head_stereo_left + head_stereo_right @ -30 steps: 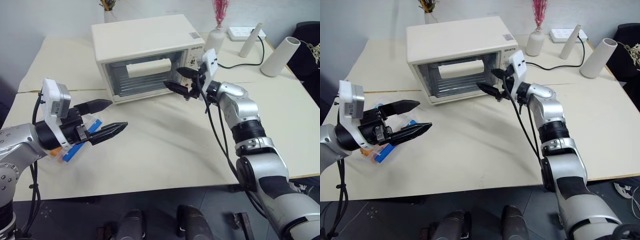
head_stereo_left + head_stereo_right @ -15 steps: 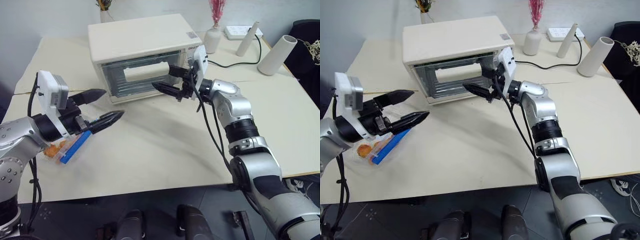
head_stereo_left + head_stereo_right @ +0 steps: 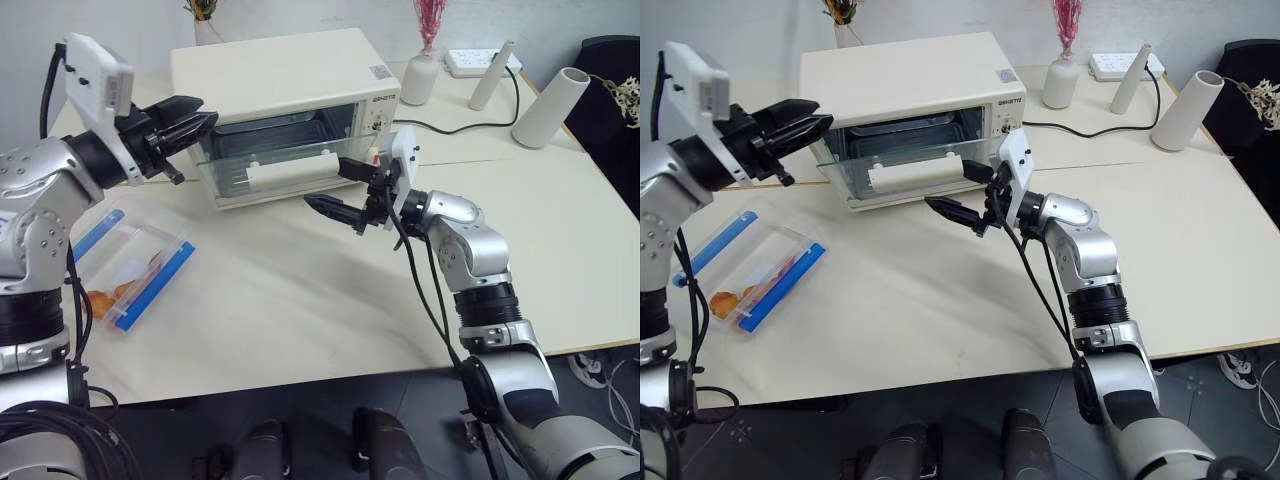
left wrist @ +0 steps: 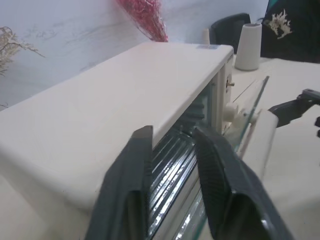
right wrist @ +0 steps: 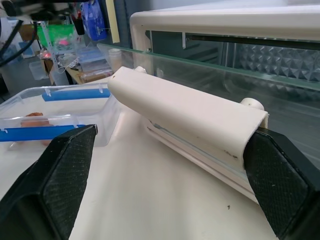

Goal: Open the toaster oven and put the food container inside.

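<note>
You are partway through: the toaster oven [image 3: 285,95] door is hanging half open, its handle [image 3: 288,174] just in front of your right tool [image 3: 337,190], whose fingers are spread wide and gripping nothing. Your left tool [image 3: 188,115], fingers nearly together and empty, is hovering at the oven's top corner. The food container [image 3: 130,262] is lying untouched on the worktop [image 3: 300,300], not yet loaded.

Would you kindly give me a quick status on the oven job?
Right claw open, at the door handle. Left claw at the toaster oven top corner, empty. Door partly down. Food container on the table, nothing blocking.
</note>
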